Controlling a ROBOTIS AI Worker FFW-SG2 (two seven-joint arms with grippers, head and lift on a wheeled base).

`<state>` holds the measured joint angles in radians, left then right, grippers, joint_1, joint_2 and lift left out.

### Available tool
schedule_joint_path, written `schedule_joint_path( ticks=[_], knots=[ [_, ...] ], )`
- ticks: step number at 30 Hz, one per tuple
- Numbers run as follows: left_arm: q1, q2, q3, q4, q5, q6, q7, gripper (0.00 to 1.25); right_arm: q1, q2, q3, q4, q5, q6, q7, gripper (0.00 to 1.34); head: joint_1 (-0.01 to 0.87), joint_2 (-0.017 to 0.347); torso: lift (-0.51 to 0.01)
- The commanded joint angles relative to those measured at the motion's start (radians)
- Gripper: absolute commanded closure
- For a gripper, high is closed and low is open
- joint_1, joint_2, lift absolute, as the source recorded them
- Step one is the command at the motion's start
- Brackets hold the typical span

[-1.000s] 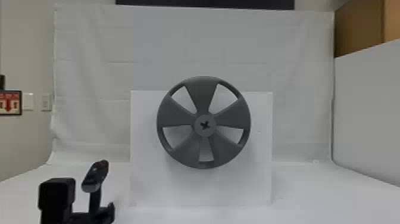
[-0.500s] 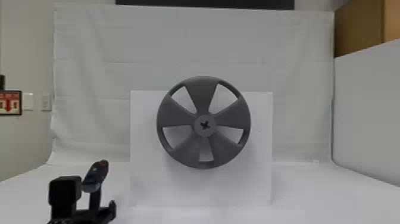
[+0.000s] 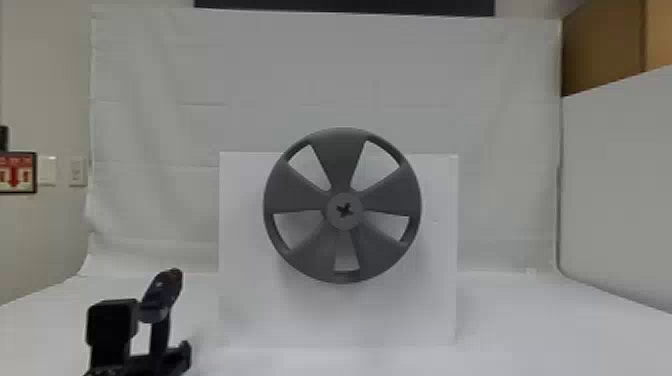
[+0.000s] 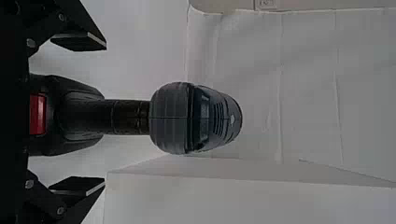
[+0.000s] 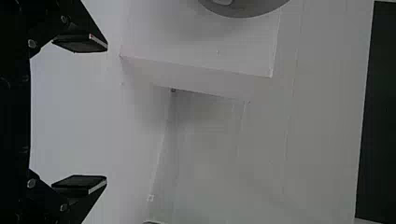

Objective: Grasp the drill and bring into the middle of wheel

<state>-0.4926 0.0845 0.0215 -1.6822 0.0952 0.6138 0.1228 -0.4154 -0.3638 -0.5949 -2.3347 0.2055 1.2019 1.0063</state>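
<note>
My left gripper [image 3: 112, 325] is at the lower left, beside the dark drill [image 3: 162, 295], which stands with its rounded body uppermost. Seen from the left wrist, the left gripper [image 4: 105, 113] has its fingers wide apart, with the base of the drill [image 4: 170, 117] between them and a gap on both sides. The grey five-spoked wheel [image 3: 300, 195] is upright at the centre, a dark cross-shaped mark in its hub. In the right wrist view my right gripper [image 5: 107, 113] is open and holds nothing; the wheel's rim [image 5: 247, 10] lies beyond.
Behind the wheel stands a white box-like panel [image 3: 250, 300] on the white table [image 3: 525, 325]. A white curtain [image 3: 200, 75] hangs at the back, a white partition [image 3: 620, 190] rises at the right, and a brown box [image 3: 600, 50] sits above it.
My left gripper has moved to the right, closer to the drill, in the head view. The drill and wheel have kept their places.
</note>
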Motion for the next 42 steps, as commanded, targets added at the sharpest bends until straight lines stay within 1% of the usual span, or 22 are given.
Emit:
schedule_joint_path(
  ticks=[1, 17, 23, 26, 30, 31, 36, 40, 42],
  knots=[
    [-0.011, 0.000, -0.002, 0.007, 0.000, -0.003, 0.005, 0.24, 0.000, -0.001, 0.001, 0.000, 0.000, 0.001, 0.000, 0.28, 0.000, 0.000, -0.406],
    [-0.047, 0.000, -0.023, 0.033, -0.015, -0.012, 0.011, 0.24, 0.000, -0.004, 0.007, 0.000, 0.000, 0.002, 0.000, 0.28, 0.000, 0.000, -0.406],
    [-0.052, 0.000, -0.026, 0.038, -0.020, -0.012, 0.015, 0.27, 0.000, -0.006, 0.010, 0.002, 0.000, 0.005, 0.000, 0.28, 0.000, 0.000, -0.406],
    [-0.052, -0.002, -0.026, 0.039, -0.020, -0.012, 0.018, 0.35, 0.001, -0.006, 0.010, 0.002, 0.000, 0.005, 0.000, 0.28, 0.000, 0.000, -0.406],
    [-0.050, -0.003, -0.026, 0.039, -0.017, -0.012, 0.021, 0.60, 0.001, -0.006, 0.012, 0.002, 0.000, 0.005, 0.000, 0.28, 0.000, 0.000, -0.406],
    [-0.050, -0.003, -0.026, 0.039, -0.015, -0.012, 0.021, 0.63, 0.001, -0.006, 0.012, 0.002, 0.000, 0.005, 0.000, 0.28, 0.000, 0.000, -0.406],
    [-0.050, -0.003, -0.025, 0.041, -0.015, -0.011, 0.023, 0.67, 0.001, -0.006, 0.015, 0.002, 0.000, 0.005, 0.000, 0.28, 0.000, 0.000, -0.406],
    [-0.052, -0.005, -0.025, 0.044, -0.012, -0.008, 0.023, 0.74, 0.001, -0.006, 0.015, 0.002, 0.000, 0.005, 0.000, 0.28, 0.000, 0.000, -0.406],
    [-0.052, -0.005, -0.025, 0.044, -0.012, -0.006, 0.024, 0.74, 0.001, -0.006, 0.015, 0.002, 0.000, 0.005, 0.000, 0.28, 0.000, 0.000, -0.406]
  ],
)
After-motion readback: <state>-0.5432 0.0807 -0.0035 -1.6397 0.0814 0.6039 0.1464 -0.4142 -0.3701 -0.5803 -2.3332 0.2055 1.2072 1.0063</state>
